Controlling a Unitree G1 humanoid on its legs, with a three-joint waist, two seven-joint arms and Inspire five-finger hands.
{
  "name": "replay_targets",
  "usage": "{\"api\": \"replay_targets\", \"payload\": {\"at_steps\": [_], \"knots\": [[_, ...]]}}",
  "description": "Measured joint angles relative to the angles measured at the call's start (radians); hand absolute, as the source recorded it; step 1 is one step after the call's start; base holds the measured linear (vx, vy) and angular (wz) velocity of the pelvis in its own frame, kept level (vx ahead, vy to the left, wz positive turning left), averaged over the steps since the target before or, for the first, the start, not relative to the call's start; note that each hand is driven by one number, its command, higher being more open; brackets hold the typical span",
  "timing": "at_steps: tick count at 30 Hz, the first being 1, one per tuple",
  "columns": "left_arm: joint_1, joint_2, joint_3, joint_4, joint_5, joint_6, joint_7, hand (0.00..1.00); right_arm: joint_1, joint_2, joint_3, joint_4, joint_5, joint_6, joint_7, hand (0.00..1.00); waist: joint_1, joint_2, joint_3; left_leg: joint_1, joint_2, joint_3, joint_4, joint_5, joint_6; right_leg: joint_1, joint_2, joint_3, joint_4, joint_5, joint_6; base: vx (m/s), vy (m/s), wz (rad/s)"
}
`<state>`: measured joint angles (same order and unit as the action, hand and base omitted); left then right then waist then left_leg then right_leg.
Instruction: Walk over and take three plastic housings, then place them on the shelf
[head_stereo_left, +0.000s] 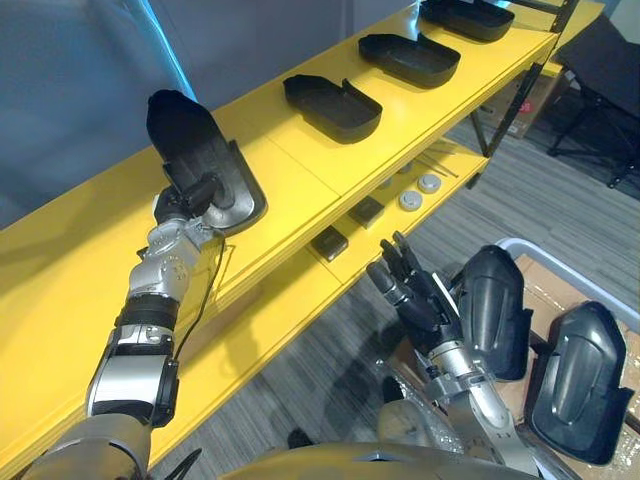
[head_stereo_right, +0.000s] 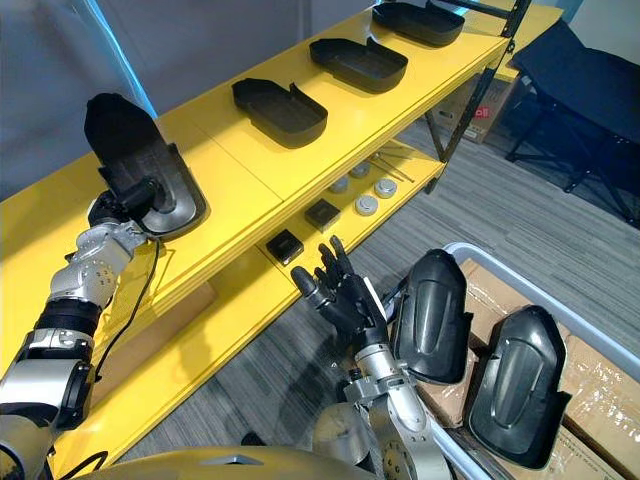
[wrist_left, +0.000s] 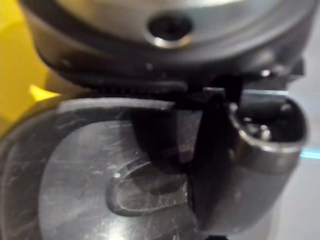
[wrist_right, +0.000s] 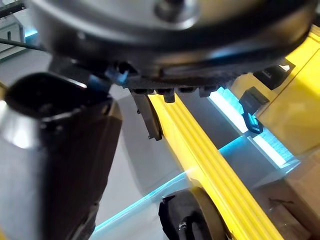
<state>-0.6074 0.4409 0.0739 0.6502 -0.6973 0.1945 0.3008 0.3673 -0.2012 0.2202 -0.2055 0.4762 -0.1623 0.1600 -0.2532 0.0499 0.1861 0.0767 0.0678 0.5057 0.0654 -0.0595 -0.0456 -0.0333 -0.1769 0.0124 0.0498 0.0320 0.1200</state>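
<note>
three plastic housings (head_stereo_left: 410, 58) are seen lying flat in a row on the top board of the yellow shelf (head_stereo_left: 300, 185), towards the far right. a fourth housing (head_stereo_left: 198, 145) is gripped at its near edge by the left hand (head_stereo_left: 185, 207), whose thumb and fingers are curled over the rim. it is propped on the shelf top at the near left, tilted up and not laid flat. the placing is therefore judged nearly done, with only the setting down and release of this piece left.

the right hand (head_stereo_left: 412, 290) is held empty, fingers straight and spread, over the floor between the shelf and a bin (head_stereo_left: 545, 258) where two spare housings (head_stereo_left: 492, 310) stand. whether the tilted piece leans on the wall behind cannot be told. the farthest housing in the row is cut off at the picture's edge.
</note>
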Motion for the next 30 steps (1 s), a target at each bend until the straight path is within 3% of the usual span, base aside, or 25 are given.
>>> {"api": "replay_targets", "payload": {"at_steps": [15,27,30], "knots": [[-0.032,0.021,-0.011,0.036,-0.021,-0.021,0.028,1.00,-0.032,-0.024,0.029,0.000,0.000,-0.012,-0.018,1.00,-0.019,-0.004,0.030,-0.021,0.011,-0.012,0.018,0.000,-0.001,-0.007,0.004,-0.011,0.001,0.000,-0.001,-0.02,-0.009,0.02],[-0.069,0.020,-0.026,0.069,0.002,-0.020,0.102,1.00,-0.031,-0.030,0.043,0.000,-0.076,-0.048,-0.061,1.00,-0.030,-0.012,0.035,-0.016,0.012,-0.012,0.017,0.001,-0.001,0.000,0.005,-0.011,-0.001,0.004,0.004,0.00,0.000,0.00],[-0.095,0.004,-0.027,0.096,0.089,-0.048,0.180,1.00,-0.035,-0.030,0.046,0.000,-0.076,-0.051,-0.061,1.00,-0.038,-0.018,0.038,-0.016,0.012,-0.012,0.016,0.001,-0.001,0.000,0.005,-0.010,-0.002,0.005,0.005,0.00,0.000,0.00]]}}
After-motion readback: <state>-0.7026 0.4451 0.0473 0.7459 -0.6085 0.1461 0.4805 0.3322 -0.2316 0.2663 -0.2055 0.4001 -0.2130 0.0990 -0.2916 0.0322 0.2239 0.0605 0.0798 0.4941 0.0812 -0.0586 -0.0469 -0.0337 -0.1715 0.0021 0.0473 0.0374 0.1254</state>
